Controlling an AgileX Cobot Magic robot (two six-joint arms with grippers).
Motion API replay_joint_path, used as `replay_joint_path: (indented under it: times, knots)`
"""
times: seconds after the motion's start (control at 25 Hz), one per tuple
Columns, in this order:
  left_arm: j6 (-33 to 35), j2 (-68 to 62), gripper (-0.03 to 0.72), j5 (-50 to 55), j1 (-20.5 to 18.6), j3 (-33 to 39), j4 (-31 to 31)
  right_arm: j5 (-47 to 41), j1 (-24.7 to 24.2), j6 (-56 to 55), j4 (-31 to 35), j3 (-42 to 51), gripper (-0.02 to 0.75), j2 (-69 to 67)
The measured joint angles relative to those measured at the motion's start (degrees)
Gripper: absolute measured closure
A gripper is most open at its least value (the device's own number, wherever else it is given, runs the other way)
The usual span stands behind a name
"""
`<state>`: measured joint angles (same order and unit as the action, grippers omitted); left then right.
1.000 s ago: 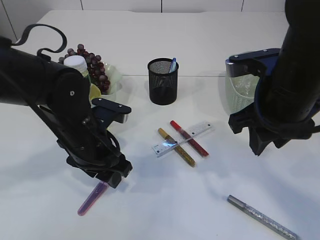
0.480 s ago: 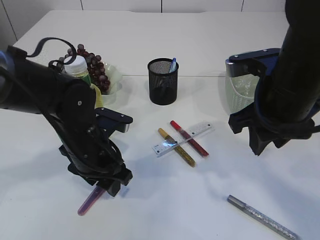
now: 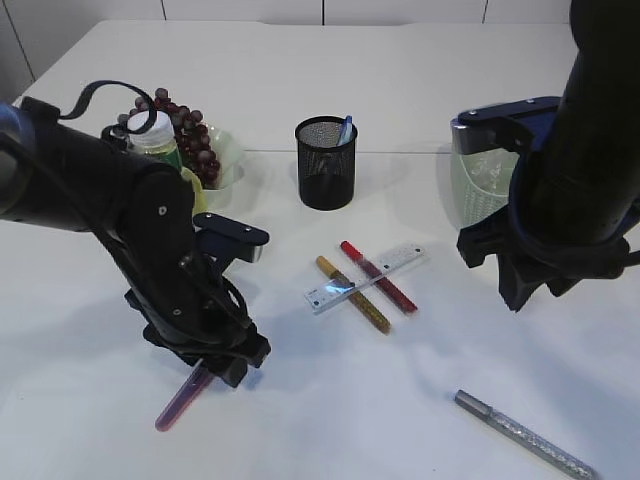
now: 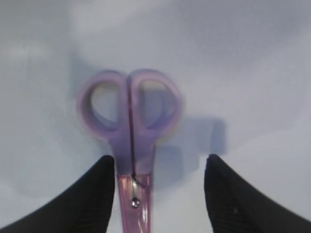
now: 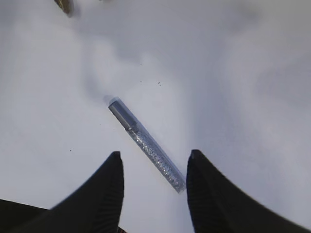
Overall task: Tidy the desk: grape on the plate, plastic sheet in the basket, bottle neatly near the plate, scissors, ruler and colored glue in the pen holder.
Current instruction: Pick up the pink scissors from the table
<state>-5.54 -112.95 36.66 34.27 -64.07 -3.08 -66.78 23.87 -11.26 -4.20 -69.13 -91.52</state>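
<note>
Now left hand (image 4: 158, 194) spread, straddling purple scissors (image 4: 130, 121) lying near-left on counter (image 3: 330, 420); blades sit off-centre by one finger, so closing could nudge them askew; right hand (image 5: 153, 184) spread above silver glitter glue (image 5: 146, 143).

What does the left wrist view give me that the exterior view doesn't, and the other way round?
Only the left wrist view shows the purple scissors whole enough to read: finger loops, closed blades and pivot, with the left gripper open, its left finger close beside the blades. Only the exterior view shows the pen holder, the ruler across two glue sticks, the silver glue stick, grapes and bottle. Both show the scissors lying flat on the white table under the left gripper.
</note>
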Motion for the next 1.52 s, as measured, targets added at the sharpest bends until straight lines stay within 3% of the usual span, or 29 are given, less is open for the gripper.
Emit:
replay_joint_path:
  times: [1.08,1.52]
  knots:
    - [0.0,-2.7,0.260,-1.1,0.0,-0.9,2.4,0.0,0.0,0.0,0.0,0.0,0.393,0.0]
    - [0.0,-2.7,0.489,-0.4,0.0,-0.9,4.3,-0.1,0.0,0.0,0.0,0.0,0.393,0.0]
